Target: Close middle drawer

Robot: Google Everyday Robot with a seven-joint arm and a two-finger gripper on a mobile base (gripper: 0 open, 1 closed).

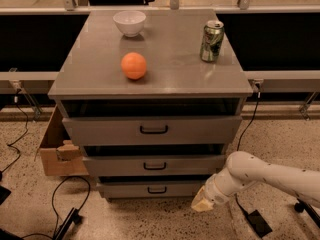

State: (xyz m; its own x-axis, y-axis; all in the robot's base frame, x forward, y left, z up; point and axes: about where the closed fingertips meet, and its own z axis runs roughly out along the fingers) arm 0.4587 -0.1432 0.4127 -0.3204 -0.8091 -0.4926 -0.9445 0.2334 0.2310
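The grey cabinet has three drawers. The middle drawer [155, 165] has a low flat front with a small black handle and stands slightly out, with a dark gap above it. The top drawer [152, 129] is taller and also sticks out a little. The lowest drawer [156, 189] is narrower. My white arm comes in from the right, and my gripper [201, 202] hangs in front of the cabinet's lower right corner. It touches no drawer front.
On the cabinet top [170, 79] sit a white bowl [129, 22], an orange [134, 65] and a green can [211, 41]. A cardboard box [56, 149] stands at the left. Cables [65, 219] lie on the speckled floor, and a black power brick [257, 223] lies at the right.
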